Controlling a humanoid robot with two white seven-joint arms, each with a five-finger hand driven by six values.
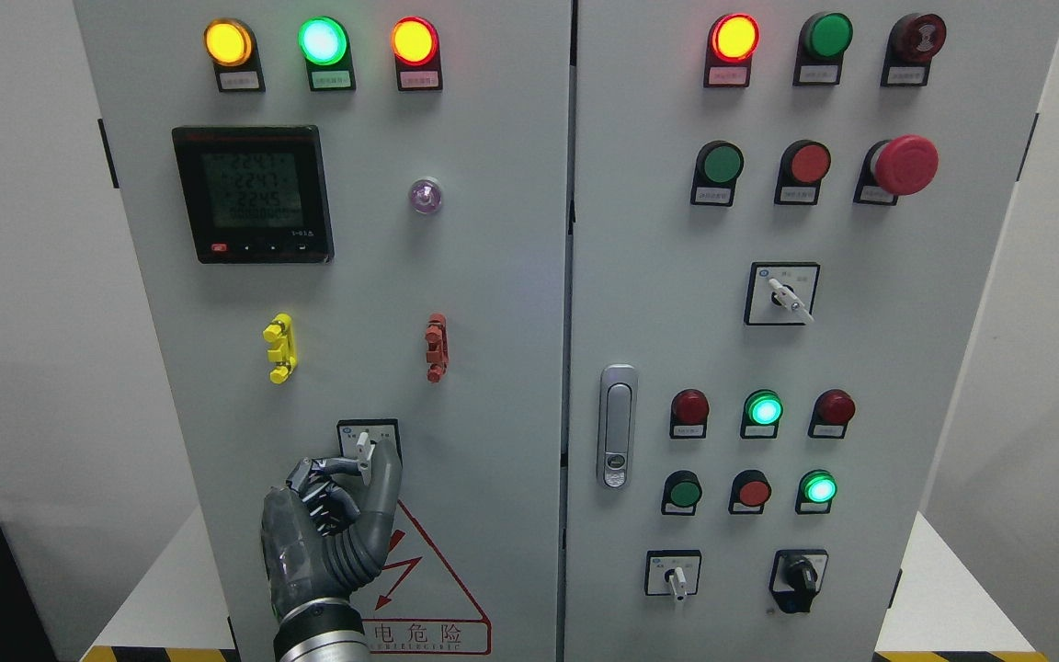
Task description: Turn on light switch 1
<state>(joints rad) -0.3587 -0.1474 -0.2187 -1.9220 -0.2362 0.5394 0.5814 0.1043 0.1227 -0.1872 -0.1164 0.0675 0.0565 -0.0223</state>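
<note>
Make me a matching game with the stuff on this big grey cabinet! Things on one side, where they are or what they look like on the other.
Things:
1. emergency stop button
2. digital meter
3. door handle
4. left hand

Descriptions:
A. silver, at the left edge of the right door
B. big red mushroom shape, upper right
C. fingers pinching the small white switch lever low on the left door
D. black frame with a lit number screen, upper left

Pairs: 1-B, 2-D, 3-A, 4-C
</note>
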